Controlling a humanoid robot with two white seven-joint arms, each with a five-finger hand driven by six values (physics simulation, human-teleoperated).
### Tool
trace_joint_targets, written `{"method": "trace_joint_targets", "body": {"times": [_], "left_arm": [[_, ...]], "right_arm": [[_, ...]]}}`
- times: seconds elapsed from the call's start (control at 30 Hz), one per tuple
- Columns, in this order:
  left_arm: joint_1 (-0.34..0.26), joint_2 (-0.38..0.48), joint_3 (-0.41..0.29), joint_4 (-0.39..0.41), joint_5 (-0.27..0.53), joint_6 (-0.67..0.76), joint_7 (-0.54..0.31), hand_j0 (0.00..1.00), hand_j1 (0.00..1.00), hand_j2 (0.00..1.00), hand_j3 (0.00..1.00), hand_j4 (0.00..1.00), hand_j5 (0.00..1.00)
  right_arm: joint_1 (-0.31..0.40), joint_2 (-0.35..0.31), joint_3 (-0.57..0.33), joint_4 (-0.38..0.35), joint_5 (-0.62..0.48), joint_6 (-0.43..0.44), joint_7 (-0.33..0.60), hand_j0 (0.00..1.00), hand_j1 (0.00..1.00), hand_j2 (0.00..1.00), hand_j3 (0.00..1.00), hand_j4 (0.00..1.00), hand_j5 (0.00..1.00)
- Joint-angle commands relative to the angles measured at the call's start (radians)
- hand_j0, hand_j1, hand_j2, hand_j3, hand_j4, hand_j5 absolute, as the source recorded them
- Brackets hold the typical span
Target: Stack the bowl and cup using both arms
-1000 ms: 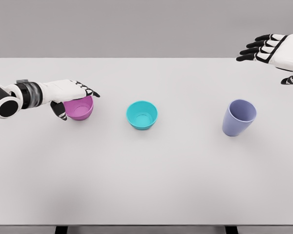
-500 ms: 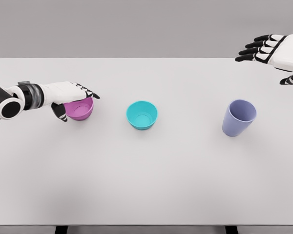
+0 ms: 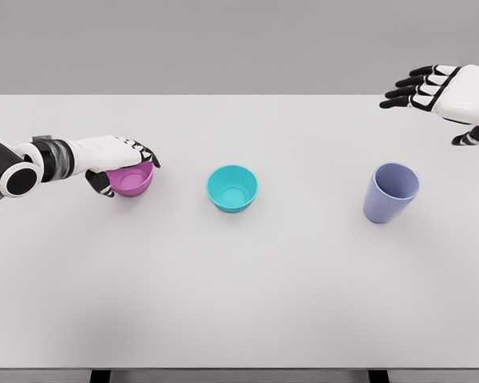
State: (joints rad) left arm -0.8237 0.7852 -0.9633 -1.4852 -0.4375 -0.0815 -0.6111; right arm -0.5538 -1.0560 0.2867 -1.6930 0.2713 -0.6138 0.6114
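Note:
A pink bowl (image 3: 134, 183) stands on the white table (image 3: 239, 287) at the left. My left hand (image 3: 126, 169) lies over it, fingers (image 3: 146, 154) curled over its far rim and thumb against its near left side. A teal bowl (image 3: 232, 188) sits upright at the middle. Right of it stands a lavender cup (image 3: 390, 193), upright. My right hand (image 3: 421, 89) hovers open above the table's far right corner, well behind the cup.
The table's front edge runs along the bottom of the view, and a grey wall stands behind the table. Nothing else lies on the tabletop.
My left hand has stayed about where it was and closed tighter around the pink bowl. My right hand has drifted a little left and lower. The bowls and cup stay in place.

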Motion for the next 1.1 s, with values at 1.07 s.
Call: {"method": "trace_joint_targets", "body": {"times": [1.07], "left_arm": [[-0.058, -0.001, 0.009, -0.225, 0.002, -0.081, 0.0, 0.68, 0.68, 0.68, 0.68, 0.68, 0.68]], "right_arm": [[0.003, 0.001, -0.001, 0.001, -0.004, 0.003, -0.001, 1.0, 1.0, 1.0, 1.0, 1.0, 1.0]]}}
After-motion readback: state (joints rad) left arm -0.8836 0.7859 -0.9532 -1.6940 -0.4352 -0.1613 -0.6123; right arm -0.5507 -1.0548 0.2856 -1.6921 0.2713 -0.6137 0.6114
